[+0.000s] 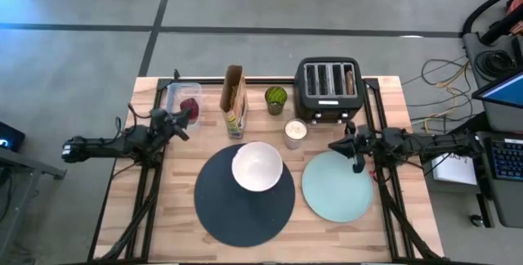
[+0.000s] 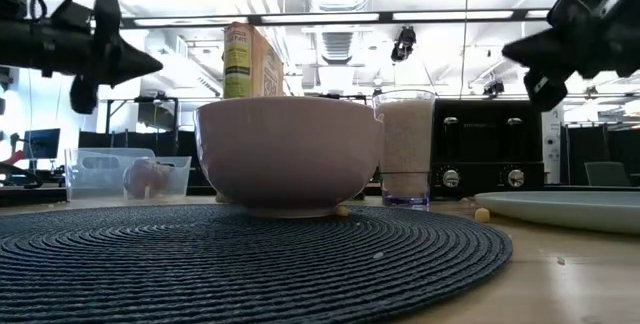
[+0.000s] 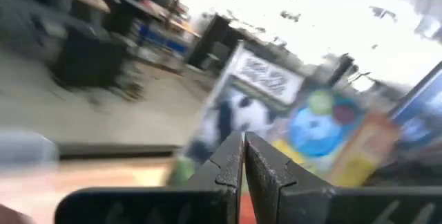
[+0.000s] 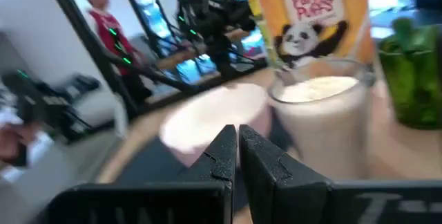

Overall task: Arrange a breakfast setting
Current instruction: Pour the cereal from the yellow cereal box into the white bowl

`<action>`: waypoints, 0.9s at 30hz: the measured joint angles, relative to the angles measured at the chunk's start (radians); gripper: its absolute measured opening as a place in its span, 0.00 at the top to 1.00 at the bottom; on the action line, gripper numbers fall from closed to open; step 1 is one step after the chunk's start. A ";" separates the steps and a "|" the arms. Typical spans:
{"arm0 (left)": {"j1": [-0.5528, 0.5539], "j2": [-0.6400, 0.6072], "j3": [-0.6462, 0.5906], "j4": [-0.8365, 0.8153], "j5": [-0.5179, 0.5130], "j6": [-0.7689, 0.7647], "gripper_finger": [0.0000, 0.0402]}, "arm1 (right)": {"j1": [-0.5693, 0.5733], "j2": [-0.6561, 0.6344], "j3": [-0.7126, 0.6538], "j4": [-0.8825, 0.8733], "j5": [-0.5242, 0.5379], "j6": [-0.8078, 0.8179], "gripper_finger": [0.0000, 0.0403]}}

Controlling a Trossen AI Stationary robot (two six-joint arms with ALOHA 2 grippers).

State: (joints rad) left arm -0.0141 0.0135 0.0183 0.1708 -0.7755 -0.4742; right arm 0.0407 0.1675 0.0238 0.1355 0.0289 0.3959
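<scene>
Step in hand: the setting is lying part-built; white bowl (image 1: 257,166) is sitting on the far part of the navy mat (image 1: 244,199), mint plate (image 1: 337,186) is lying bare just right of the mat.
Toast: a brown slice (image 1: 350,78) is standing in the rightmost slot of the toaster (image 1: 328,90).
Red food piece (image 1: 189,105): resting inside the clear tub (image 1: 181,98) at the far left corner.
Spoon: not showing in any view.
Left gripper (image 1: 186,123): hovering just beside the tub, fingers pressed together, carrying nothing.
Right gripper (image 1: 350,150): hanging over the plate's far edge, fingers closed, empty.
Next move, as I am judging it: opening one gripper, then reaching into the tub or the toaster slot.
</scene>
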 joint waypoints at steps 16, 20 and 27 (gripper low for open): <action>-0.005 0.221 -0.001 0.476 0.445 -0.109 1.00 | 0.068 0.022 0.002 0.250 0.145 0.047 0.98; -0.023 0.359 0.006 0.562 0.471 -0.083 1.00 | 0.068 0.040 0.024 0.151 0.157 0.091 0.98; -0.079 0.646 0.146 0.567 0.429 0.010 1.00 | 0.053 0.126 0.271 -0.213 0.332 -0.003 0.98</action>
State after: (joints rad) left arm -0.0933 0.6596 0.1642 0.7378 -0.3470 -0.4642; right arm 0.0941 0.2934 0.2953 -0.0776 0.3613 0.3925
